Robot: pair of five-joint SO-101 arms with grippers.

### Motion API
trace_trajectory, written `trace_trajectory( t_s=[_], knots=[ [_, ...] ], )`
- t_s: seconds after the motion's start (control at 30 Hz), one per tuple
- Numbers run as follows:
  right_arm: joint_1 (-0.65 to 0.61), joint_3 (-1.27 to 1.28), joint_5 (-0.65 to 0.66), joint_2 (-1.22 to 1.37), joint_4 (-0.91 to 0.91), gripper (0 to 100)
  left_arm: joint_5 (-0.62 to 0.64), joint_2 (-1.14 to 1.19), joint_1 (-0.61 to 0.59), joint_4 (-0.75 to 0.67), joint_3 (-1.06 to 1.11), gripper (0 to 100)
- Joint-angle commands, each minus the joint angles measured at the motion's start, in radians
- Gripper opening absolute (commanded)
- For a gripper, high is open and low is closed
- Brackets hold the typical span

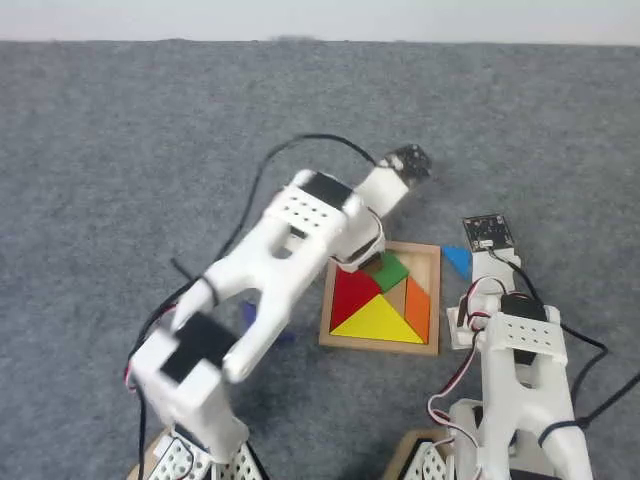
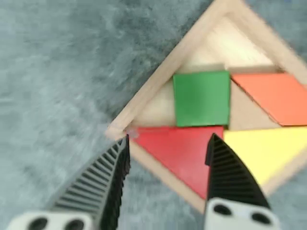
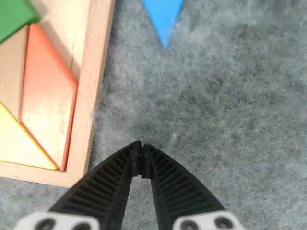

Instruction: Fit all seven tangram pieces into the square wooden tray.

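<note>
1. 5 pieces lie flat inside the square wooden tray (image 1: 435, 300): a red triangle (image 1: 352, 295), a yellow triangle (image 1: 380, 322), a green square (image 1: 388, 270), an orange parallelogram (image 1: 417, 305) and a small tan triangle. The red and yellow triangles butt edge to edge, probably to keep the leftover space in shapes that can be filled.
2. Bare wood shows beside the green square and in the tray's far corner, so 2 of the 7 pieces appear to be not yet in.
3. 1 blue triangle (image 1: 457, 260) lies on the grey desk (image 1: 150, 130), just beside the tray's outer rim but apart from it. It is on the right arm's side, so that arm seems best placed to take it.
4. A bluish shape (image 1: 249, 313) on the desk under the left arm may be another piece, but it is too hidden to name.
5. The left pincer (image 2: 169, 143) hangs over the tray's corner by the red triangle. Its 2 fingers are spread and hold nothing, 1 tip over the rim and the other over the red triangle.
6. The right pincer (image 3: 140, 158) is pressed together and empty. It sits low over the desk just outside the rim by the orange parallelogram, likely parked there to leave the tray free for the left arm.
</note>
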Motion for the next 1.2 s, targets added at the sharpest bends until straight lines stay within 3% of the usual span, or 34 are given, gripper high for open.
trace_trajectory(
  t_s=[0.0, 0.13, 0.33, 0.47, 0.6, 0.83, 1.03, 1.17],
  knots=[
    [0.005, -0.002, -0.014, -0.015, -0.018, 0.6, 0.114, -0.287, -0.064, 0.14, -0.05, 24],
    [0.005, -0.002, -0.014, -0.015, -0.018, 0.6, 0.206, -0.433, -0.239, 0.212, 0.007, 24],
    [0.008, -0.006, 0.0, -0.015, -0.01, 0.6, 0.25, -0.465, -0.436, 0.155, 0.308, 24],
    [0.03, -0.089, 0.052, -0.013, 0.047, 0.6, 0.322, -0.468, -0.454, 0.012, 0.53, 25],
    [0.079, -0.344, 0.057, 0.03, 0.213, 0.7, 0.354, -0.47, -0.479, -0.118, 0.638, 25],
    [0.022, -0.841, 0.112, 0.404, 0.406, 14.0, 0.353, -0.46, -0.545, -0.301, 0.736, 25],
    [-0.097, -1.085, 0.167, 0.745, 0.418, 15.2, 0.35, -0.468, -0.546, -0.316, 0.75, 25],
    [-0.122, -1.165, 0.301, 0.9, 0.423, 15.3, 0.35, -0.466, -0.546, -0.316, 0.75, 25]
  ],
)
